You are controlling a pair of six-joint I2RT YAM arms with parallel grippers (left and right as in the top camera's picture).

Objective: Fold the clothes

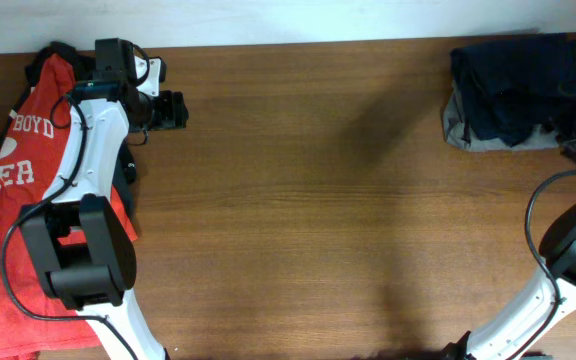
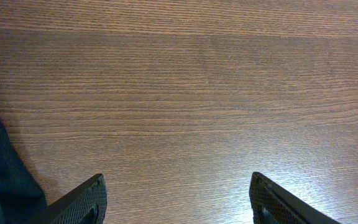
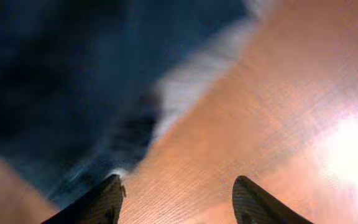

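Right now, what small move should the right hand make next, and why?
Probably ease the right hand forward onto the dark clothes pile and close: it is open and empty, the cloth just ahead. The left hand is open over the table.

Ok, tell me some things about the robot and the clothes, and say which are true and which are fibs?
1. The red shirt lies on the left part of the table. True.
2. The left gripper is holding the red shirt. False: it is open over bare wood.
3. A dark pile of clothes sits at the table's far right corner. True.
4. The red shirt is plain, with no letters. False: white letters show on it.
5. The right gripper is shut tight. False: its fingers stand apart.
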